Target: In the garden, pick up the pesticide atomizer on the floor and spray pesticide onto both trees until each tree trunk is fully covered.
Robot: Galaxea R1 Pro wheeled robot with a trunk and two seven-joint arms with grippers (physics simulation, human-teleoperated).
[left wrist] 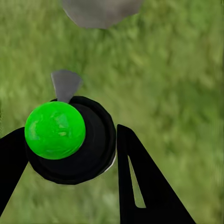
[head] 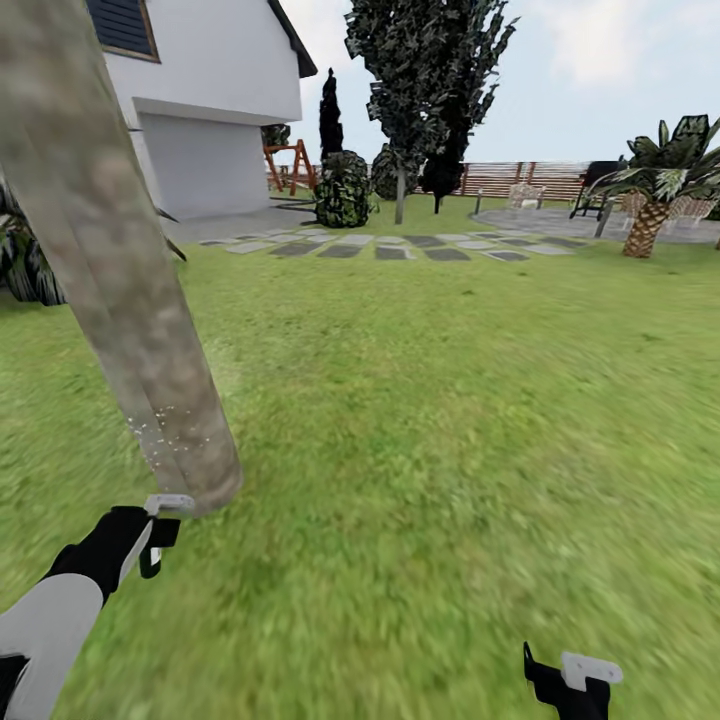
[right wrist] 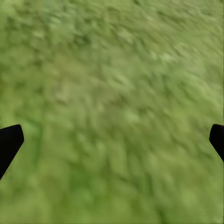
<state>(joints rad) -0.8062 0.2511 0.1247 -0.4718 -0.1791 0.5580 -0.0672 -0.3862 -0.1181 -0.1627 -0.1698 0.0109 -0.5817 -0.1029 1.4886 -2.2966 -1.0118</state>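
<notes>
Your left hand (left wrist: 70,154) is clamped around the pesticide atomizer (left wrist: 70,140), right beside the speckled tree trunk (head: 130,300). Your right hand (right wrist: 112,140) is spread wide, empty above the grass (right wrist: 112,70).

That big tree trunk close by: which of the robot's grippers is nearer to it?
Left. The left gripper sits right at the base of the tree trunk, holding the atomizer. The right gripper is far off to the other side, open over bare grass.
</notes>
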